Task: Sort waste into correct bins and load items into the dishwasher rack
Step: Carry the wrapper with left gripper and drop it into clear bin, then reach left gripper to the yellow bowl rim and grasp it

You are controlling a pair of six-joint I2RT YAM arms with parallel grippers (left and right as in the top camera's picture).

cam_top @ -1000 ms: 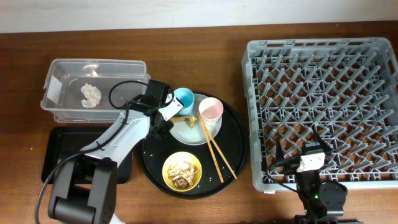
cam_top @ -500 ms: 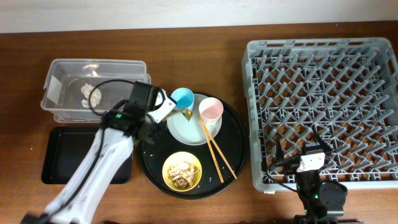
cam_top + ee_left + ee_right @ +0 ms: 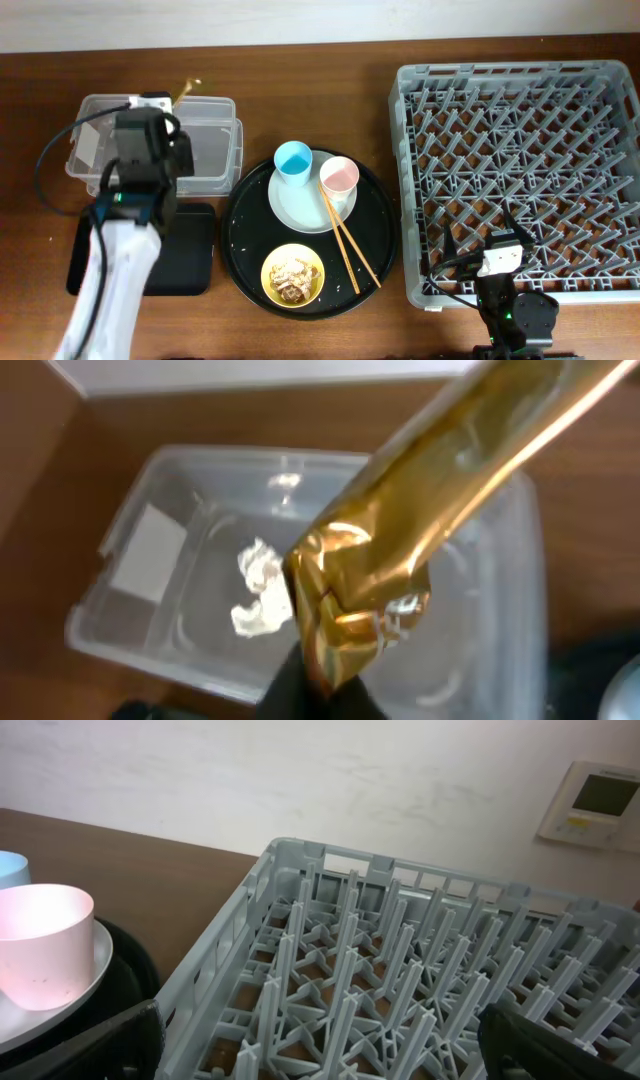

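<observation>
My left gripper (image 3: 160, 104) hangs above the clear tub (image 3: 215, 150), shut on the twisted gold foil wrapper (image 3: 400, 550). The wrapper's tip (image 3: 187, 89) pokes out past the tub's back rim. In the left wrist view, the crumpled white tissue (image 3: 260, 588) lies inside the tub (image 3: 150, 550) below the wrapper. The blue cup (image 3: 293, 158), pink cup (image 3: 339, 175) and chopsticks (image 3: 348, 245) rest on the pale plate (image 3: 300, 210). The yellow bowl (image 3: 293, 275) holds food scraps. My right gripper (image 3: 320, 1055) stands open over the front edge of the grey rack (image 3: 520, 170), holding nothing.
The shallow black tray (image 3: 185, 255) lies in front of the tub, partly under my left arm. The large round black tray (image 3: 375, 215) carries the dishes between the bins and the rack. A wall runs behind the table.
My left gripper shut on the foil wrapper at the plate, lifted it and swung left to above the clear tub. The right arm has not moved.
</observation>
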